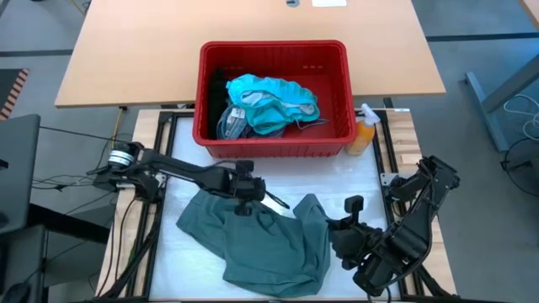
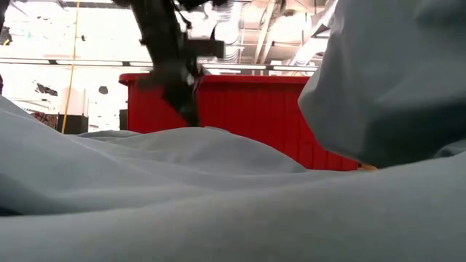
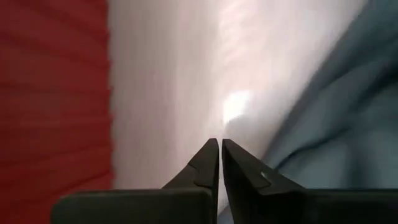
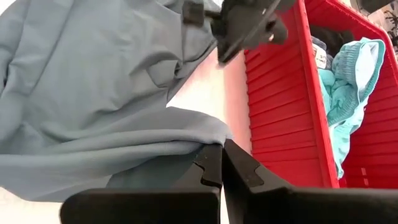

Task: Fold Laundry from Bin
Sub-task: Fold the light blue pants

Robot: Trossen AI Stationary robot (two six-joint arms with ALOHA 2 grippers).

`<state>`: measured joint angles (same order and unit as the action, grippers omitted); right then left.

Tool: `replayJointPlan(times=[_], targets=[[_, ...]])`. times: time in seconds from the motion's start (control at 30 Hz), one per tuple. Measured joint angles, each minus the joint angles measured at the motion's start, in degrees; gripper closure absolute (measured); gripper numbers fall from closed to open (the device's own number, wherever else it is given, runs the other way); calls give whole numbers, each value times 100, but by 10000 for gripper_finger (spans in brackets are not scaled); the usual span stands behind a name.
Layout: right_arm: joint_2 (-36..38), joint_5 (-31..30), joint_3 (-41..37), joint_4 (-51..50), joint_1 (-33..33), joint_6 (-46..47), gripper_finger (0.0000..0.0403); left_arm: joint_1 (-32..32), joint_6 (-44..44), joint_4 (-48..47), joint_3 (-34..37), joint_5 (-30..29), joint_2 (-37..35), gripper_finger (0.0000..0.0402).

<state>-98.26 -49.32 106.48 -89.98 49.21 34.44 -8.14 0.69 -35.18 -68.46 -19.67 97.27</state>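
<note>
A dull grey-green garment (image 1: 261, 244) lies crumpled on the white table top in front of the red bin (image 1: 274, 145). The bin holds bright teal garments (image 1: 271, 103) and a dark one (image 1: 221, 84). My right gripper (image 1: 330, 225) is at the garment's right edge and is shut on it. My left gripper (image 1: 282, 204) is shut and empty. It hovers over the bare table at the garment's far edge, and the right wrist view (image 4: 221, 59) shows it too. My right gripper pinches a folded edge of the grey-green garment (image 4: 198, 142) between its two fingertips, coming at it from the table's right and near side. That part is raised off the table (image 2: 393, 80). The rest of the garment trails down and lies on the table.
An orange spray bottle (image 1: 364, 135) stands at the bin's right near corner. A wooden table (image 1: 253, 25) lies beyond the bin. Bare white table top (image 1: 362, 181) shows between the garment and the bin.
</note>
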Motion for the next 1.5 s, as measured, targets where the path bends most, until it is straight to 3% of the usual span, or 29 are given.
replayJointPlan(times=[0.07,0.17,0.27,0.37,0.47,0.63,0.73,0.83,1.07,1.17,1.37,1.5], targets=[[0,-11,0,7,-6,0,381,-187,-202,256,95,549,-295,386],[0,-260,-2,74,-21,-1,381,-663,-678,1186,597,578,-688,388],[0,-690,0,309,-99,-259,381,-1284,-1152,2528,1394,130,-1010,397],[0,-932,7,1186,-299,-1160,383,-1893,-1701,2978,2019,-795,-1377,400],[-34,-717,9,2644,-708,-2502,384,-2271,-2459,2829,2366,-1812,-1865,400],[-246,-434,9,4398,-1474,-4336,384,-2669,-3124,2305,2625,-2204,-2620,400],[-423,-4,9,5325,-1964,-5155,385,-2914,-3196,1708,2625,-2940,-3167,400],[-694,613,9,6104,-2474,-5678,385,-3039,-3177,1315,2617,-3693,-3816,400],[-1566,1483,7,7785,-3404,-6316,385,-3037,-2965,374,2616,-3919,-4789,400],[-1852,1268,53,8071,-3571,-6538,386,-3038,-2947,28,2616,-3920,-5006,400],[-1791,-274,321,8031,-3532,-7078,386,-3049,-3185,-579,2618,-3868,-5229,400],[-1703,-146,617,8071,-3534,-7020,386,-3049,-3141,-623,2620,-4007,-5237,400]])
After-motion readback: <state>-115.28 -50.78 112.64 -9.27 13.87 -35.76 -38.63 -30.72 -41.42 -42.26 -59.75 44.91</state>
